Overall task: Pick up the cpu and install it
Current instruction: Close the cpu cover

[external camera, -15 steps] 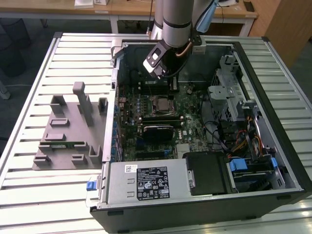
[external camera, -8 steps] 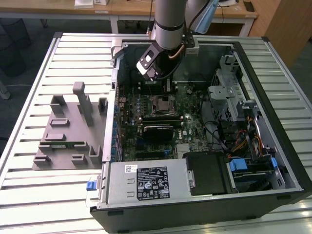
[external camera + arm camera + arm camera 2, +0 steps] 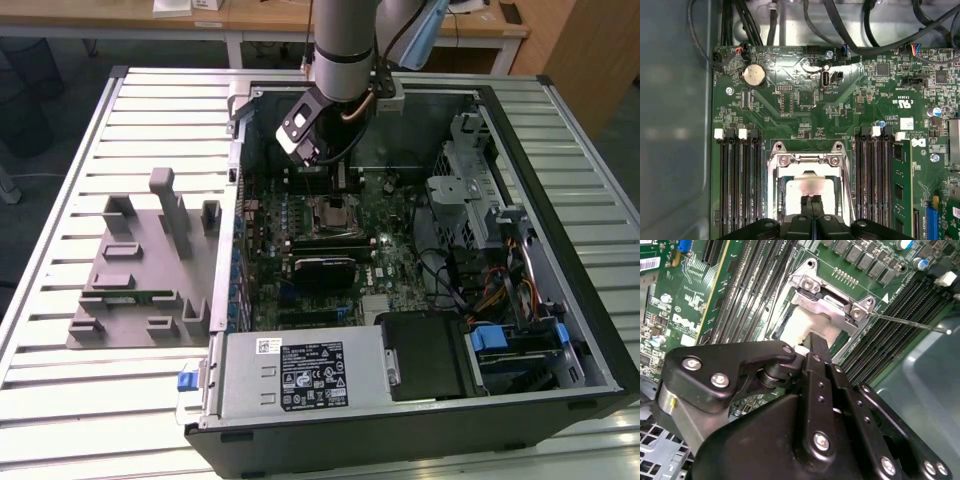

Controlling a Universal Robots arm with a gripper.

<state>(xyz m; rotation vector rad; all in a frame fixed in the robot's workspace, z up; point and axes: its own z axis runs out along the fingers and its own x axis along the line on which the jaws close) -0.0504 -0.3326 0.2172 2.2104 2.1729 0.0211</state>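
The cpu [image 3: 807, 187] is a pale silver square lying flat inside the metal socket frame [image 3: 807, 160] on the green motherboard [image 3: 805, 100]. In the second wrist view the cpu [image 3: 802, 325] shows just beyond the black fingertips [image 3: 816, 342]. My gripper [image 3: 811, 202] is shut, its two tips pressed together with nothing between them, over the near part of the chip. Whether the tips touch the chip cannot be told. In the exterior view my gripper [image 3: 322, 165] hangs inside the open computer case, just behind the socket [image 3: 335, 215].
Black memory slots [image 3: 735, 185] flank the socket, with a green memory stick [image 3: 901, 190] on one side. A thin metal lever [image 3: 910, 322] sticks out beside the socket. A black heatsink block [image 3: 325, 270], cables [image 3: 440, 270] and the case wall [image 3: 235, 200] are close by. A grey holder [image 3: 130, 270] stands on the slatted table [image 3: 60, 200].
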